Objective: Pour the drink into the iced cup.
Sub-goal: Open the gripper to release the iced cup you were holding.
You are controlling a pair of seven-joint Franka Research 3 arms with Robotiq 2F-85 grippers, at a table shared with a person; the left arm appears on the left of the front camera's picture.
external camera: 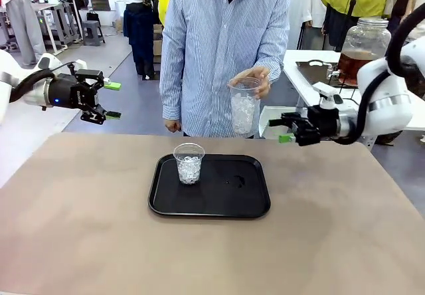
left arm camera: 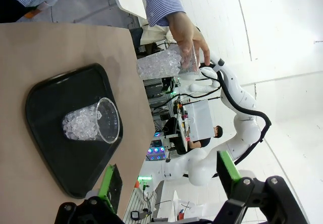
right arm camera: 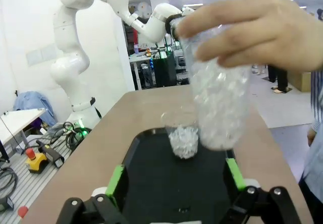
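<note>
**Drink out of reach; a cup of ice offered at the right**

Front view. The iced cup (external camera: 189, 163) stands upright on the left half of a black tray (external camera: 159, 205) in the middle of the table (external camera: 80, 228). A tall cup (external camera: 244, 112) of ice is held by its top in the person's hand (external camera: 255, 79) over the far edge. The right fingers (external camera: 285, 137) are spread and aimed left at it, just beside it but apart. The left fingers (external camera: 111, 86) are spread in the air at the far left with nothing between them.

If the tall cup is to be taken, its thin wall could be buckled by a hard pinch. The person's fingers could be caught by a grasp set too high. With a loose hold, ice could be spilt over the tray.

The drink (external camera: 350, 66) is seen in a lidded jar (external camera: 364, 42) at the far right, behind the right arm and well apart from both pairs of fingers. It is judged that nothing can be poured until it is brought nearer.

Left wrist view. The left fingers are seen wide apart at the bottom edge. The iced cup and tray lie ahead of them, and the tall cup hangs past the table's edge, near the right arm.

Right wrist view. The right fingers are seen spread, with the tall cup close ahead of the gap. The iced cup stands beyond it on the tray, where it could be knocked by a low sweep.
</note>
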